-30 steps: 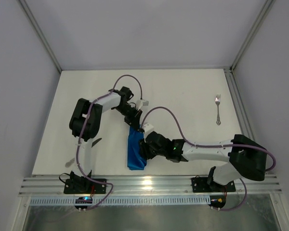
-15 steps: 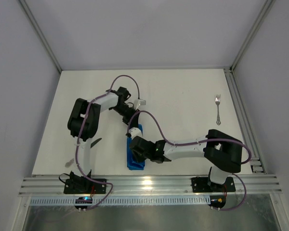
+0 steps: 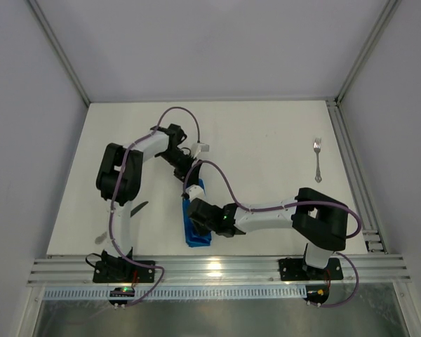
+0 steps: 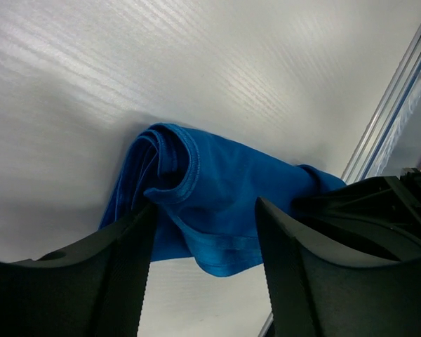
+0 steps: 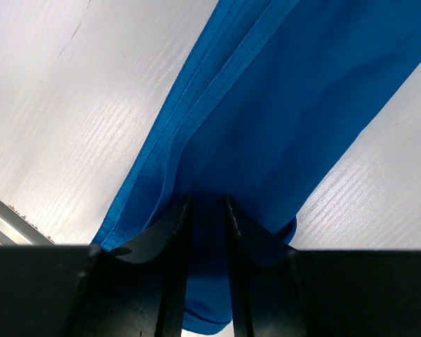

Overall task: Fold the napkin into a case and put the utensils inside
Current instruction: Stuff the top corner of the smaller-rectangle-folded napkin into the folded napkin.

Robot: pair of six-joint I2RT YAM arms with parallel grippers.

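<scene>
The right tool (image 5: 205, 205) is clenched on the napkin (image 5: 281, 105): in its wrist view the two dark fingers (image 5: 174, 232) stand close together with a fold of the blue cloth pinched between them. The left tool (image 4: 203, 210) is released, its fingers (image 4: 126, 260) spread wide on either side of the napkin's bunched, hemmed end (image 4: 217, 182), which stands up off the table (image 4: 196, 63) in curled folds. From above, the right tool (image 3: 195, 214) and the left tool (image 3: 188, 184) meet over the napkin (image 3: 196, 237), a narrow folded strip just left of centre in the lower half of the frame, near the table's (image 3: 266, 133) front edge. The fork (image 3: 318, 160) lies well apart, at the right of the frame near the rail.
</scene>
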